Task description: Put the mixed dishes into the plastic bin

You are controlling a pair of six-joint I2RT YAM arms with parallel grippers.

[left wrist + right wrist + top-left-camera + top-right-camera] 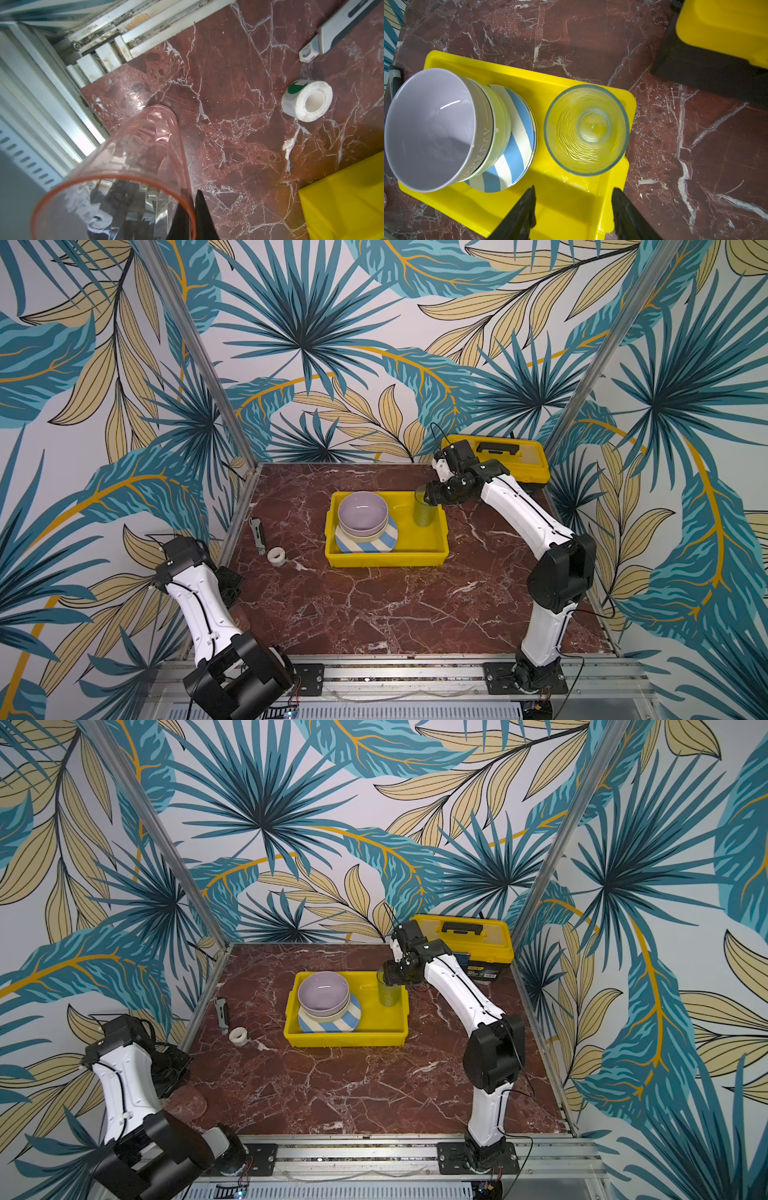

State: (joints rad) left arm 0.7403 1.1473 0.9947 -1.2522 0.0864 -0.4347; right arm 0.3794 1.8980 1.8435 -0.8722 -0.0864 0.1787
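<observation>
The yellow plastic bin [386, 560] [345, 1040] [564, 207] sits mid-table. Inside it a lilac bowl [362, 510] [323, 990] [429, 128] nests in a pale green bowl [500, 128] on a blue-white striped plate [365, 547] [328, 1025] [512, 158]. A clear ribbed tumbler [424, 510] [388, 992] [586, 129] stands upright at the bin's right end. My right gripper [432, 493] [386, 973] [573, 188] hovers open just above it, holding nothing. At the table's near left corner my left gripper [192, 199] is shut on the rim of a second clear tumbler [135, 155] [185, 1100], one finger inside and one outside.
A white tape roll [275, 556] [240, 1036] [307, 99] and a grey hand tool [257, 533] [222, 1013] [342, 27] lie left of the bin. A yellow-and-black toolbox [507, 460] [465, 940] [724, 27] stands at the back right. Metal frame rails border the table.
</observation>
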